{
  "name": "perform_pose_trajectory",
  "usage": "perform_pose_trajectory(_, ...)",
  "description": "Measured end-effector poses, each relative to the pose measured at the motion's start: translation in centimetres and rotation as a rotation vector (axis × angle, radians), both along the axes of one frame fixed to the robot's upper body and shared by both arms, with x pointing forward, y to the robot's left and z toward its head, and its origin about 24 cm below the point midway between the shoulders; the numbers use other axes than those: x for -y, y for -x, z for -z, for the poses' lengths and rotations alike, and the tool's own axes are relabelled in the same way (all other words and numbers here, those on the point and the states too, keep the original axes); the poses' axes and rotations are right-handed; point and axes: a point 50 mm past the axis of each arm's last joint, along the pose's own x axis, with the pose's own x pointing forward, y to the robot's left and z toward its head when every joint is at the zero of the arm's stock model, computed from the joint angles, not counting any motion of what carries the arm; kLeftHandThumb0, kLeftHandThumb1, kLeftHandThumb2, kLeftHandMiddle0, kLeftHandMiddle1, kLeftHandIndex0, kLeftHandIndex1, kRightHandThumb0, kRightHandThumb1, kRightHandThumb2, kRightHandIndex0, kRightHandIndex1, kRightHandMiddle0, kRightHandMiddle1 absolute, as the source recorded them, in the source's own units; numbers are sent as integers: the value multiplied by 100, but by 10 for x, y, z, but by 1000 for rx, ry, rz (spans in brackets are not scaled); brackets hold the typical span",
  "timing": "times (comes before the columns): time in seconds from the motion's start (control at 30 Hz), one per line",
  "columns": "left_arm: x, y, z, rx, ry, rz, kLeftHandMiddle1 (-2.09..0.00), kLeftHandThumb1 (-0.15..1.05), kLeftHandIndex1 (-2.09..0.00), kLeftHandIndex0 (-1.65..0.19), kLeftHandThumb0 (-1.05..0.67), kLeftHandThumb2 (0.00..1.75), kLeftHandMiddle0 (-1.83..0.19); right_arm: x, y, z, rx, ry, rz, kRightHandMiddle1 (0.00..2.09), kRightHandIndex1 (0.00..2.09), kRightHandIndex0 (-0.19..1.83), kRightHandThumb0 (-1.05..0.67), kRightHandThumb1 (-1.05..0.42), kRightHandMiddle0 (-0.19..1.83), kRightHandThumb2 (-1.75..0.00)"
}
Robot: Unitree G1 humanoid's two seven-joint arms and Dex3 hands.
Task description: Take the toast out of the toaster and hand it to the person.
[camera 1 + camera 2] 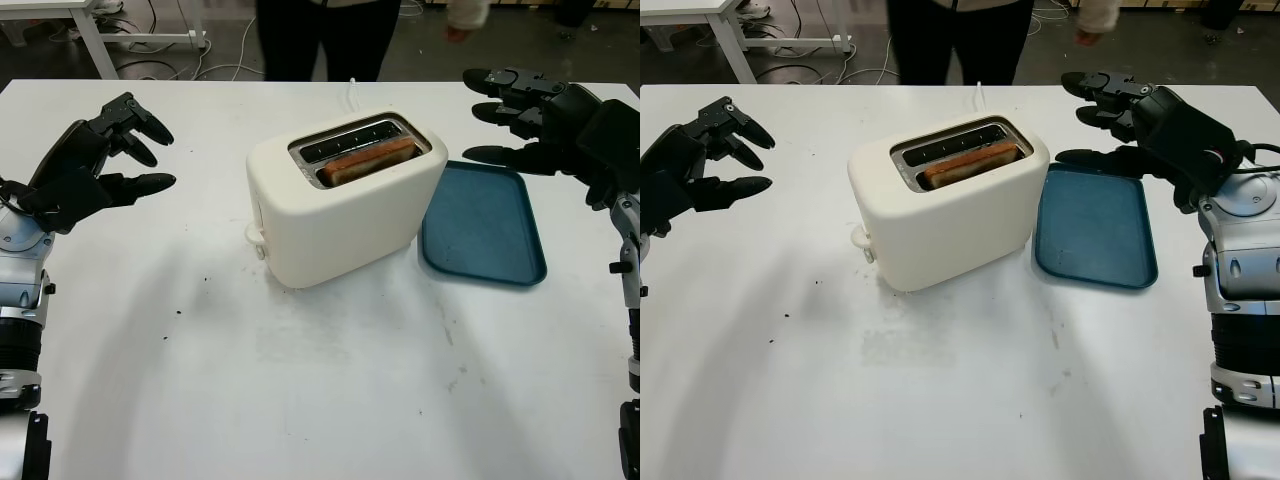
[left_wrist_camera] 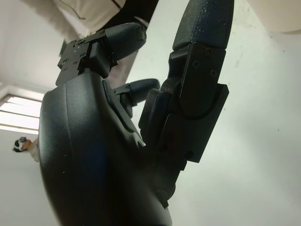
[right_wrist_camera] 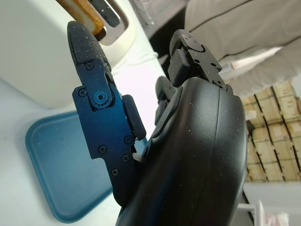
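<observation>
In the toaster [image 1: 345, 200], toast [image 1: 367, 160]; left hand [image 1: 95, 160], right hand [image 1: 530, 115] empty, uncurled.

From the head we look forward and down over the table [image 1: 300, 400]; our two eye views share the toaster [image 1: 345, 200], the tray [image 1: 483, 225] and the person [image 1: 320, 35] at the far edge, seen from spots slightly apart. Our left wrist camera sits right against the left hand [image 2: 117, 141], with a view of the tabletop and the person. Our right wrist camera hugs the right hand [image 3: 188, 141], looking past it at toaster and tray.
</observation>
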Motion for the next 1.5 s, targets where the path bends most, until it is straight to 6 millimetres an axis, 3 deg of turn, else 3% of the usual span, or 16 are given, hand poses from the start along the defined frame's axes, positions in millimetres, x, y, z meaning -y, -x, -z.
perform_pose_trajectory(1.5,0,0,0,1,-4,-1,-169,92,-161,-6,-105,23,-9,-1,1,1,2,10,-1,1,58,0,-69,-81,32,0)
